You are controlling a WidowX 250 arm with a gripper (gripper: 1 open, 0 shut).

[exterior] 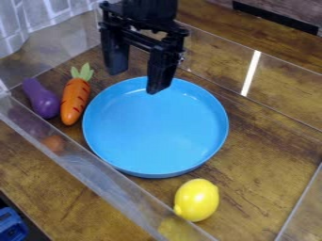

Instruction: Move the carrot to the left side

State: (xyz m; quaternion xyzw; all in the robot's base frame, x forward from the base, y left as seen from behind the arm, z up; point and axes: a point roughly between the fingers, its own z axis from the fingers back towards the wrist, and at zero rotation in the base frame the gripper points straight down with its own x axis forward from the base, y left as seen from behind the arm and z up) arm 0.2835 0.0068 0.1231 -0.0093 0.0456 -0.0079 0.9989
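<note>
Black fingers (pixel 136 66) hang in front of you near the back of the blue plate (pixel 156 127), spread wide apart, with no object between them. One of them is over toward the carrot's side of the plate, and the other comes down in front of the plate's back part as you see it. Your orange carrot (pixel 75 99) lies on the wooden desk (pixel 258 179), just beside the plate's left edge in the camera view, its green leafy top (pixel 83 72) pointing toward the back and its tapered end toward the front. On the carrot's other side you have the purple eggplant (pixel 41 98), close by and also on the desk, so the carrot sits between the eggplant and the plate. You can see the yellow lemon (pixel 197 200) near the front of the plate, well apart from the carrot. A clear plastic wall (pixel 94 174) runs diagonally across the lower left of your view, in front of the eggplant and the carrot, and a small orange reflection shows in it. Beyond the plate, toward the upper right, a thin white strip (pixel 251 72) lies on the wood. You also have something blue (pixel 10 226) in the bottom left corner, cut off by the edge.
</note>
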